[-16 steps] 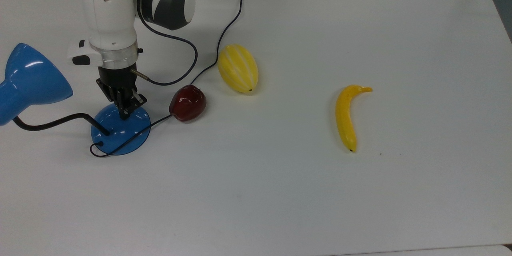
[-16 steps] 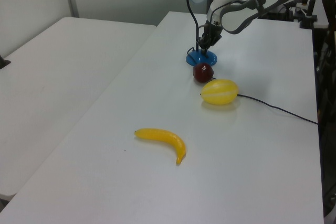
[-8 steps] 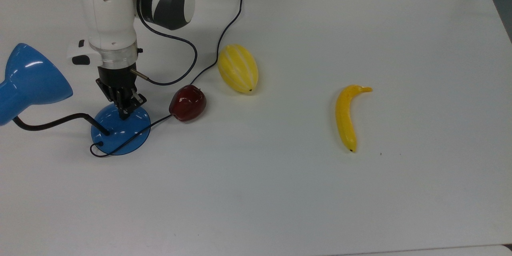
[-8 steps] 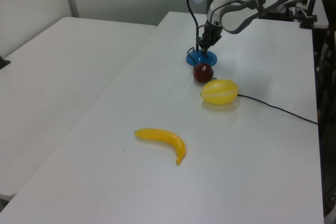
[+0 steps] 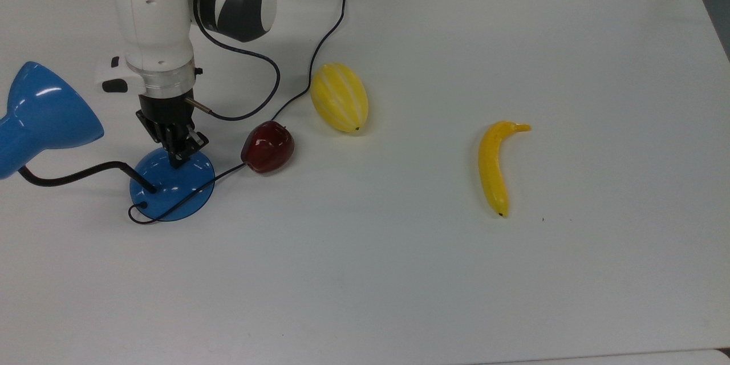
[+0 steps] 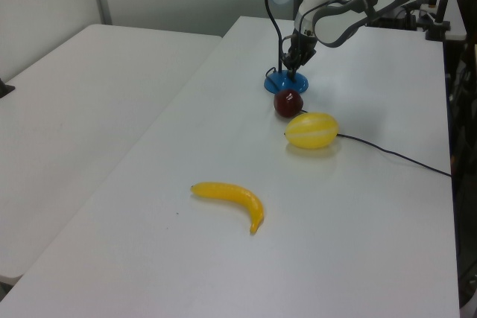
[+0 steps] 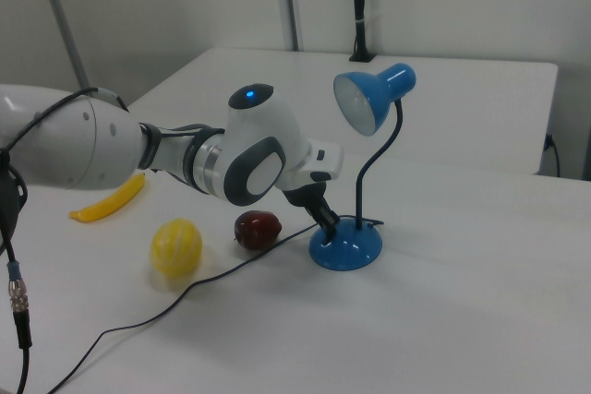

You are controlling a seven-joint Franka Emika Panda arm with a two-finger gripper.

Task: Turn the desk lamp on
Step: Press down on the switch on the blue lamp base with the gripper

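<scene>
The desk lamp stands at the top view's left: a glossy blue cone shade [image 5: 43, 111], a black bendy neck [image 5: 74, 174] and a round blue base [image 5: 171, 188]. My gripper [image 5: 176, 159] points down with its fingers shut, tips at the far part of the base's dome. In the right view the gripper [image 7: 330, 224] meets the base [image 7: 346, 248] on its left side, and the shade [image 7: 369, 99] looks pale inside. The left view has the gripper [image 6: 293, 70] just above the base [image 6: 283, 83]. The tips hide the part of the base under them.
A dark red apple [image 5: 267, 146] lies just right of the base, resting on the lamp's thin black cord [image 5: 328, 34], which runs to the table's far edge. A yellow striped melon [image 5: 339, 97] and a banana [image 5: 495, 165] lie further right. The arm's cable [image 5: 251, 85] loops beside the wrist.
The gripper and wrist have shifted very slightly up and to the left in the top view, staying at the lamp base. Lamp, fruit and cord have not moved.
</scene>
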